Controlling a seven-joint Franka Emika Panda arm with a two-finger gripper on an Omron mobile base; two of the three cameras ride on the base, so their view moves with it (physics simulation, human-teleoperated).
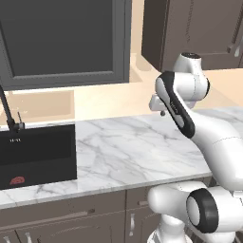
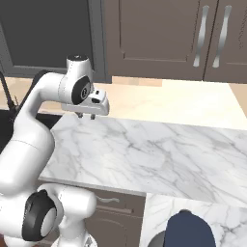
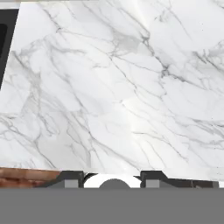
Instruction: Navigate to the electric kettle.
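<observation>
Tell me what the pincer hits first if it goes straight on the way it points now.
The pincer points down at the marble counter. The hand view shows bare marble ahead, so it would likely meet the counter first; nothing else seems to lie in that line.

Where the electric kettle stands, and how, cannot be told. The base faces a marble counter [image 1: 142, 147] beside a dark sink [image 1: 38, 152].

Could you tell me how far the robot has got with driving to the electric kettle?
Nothing looks done yet. The base faces a marble counter beside a black sink, and the gripper hangs above the stone, holding nothing. A dark blue rounded object sits at the near edge. Finding and reaching the kettle is left.
</observation>
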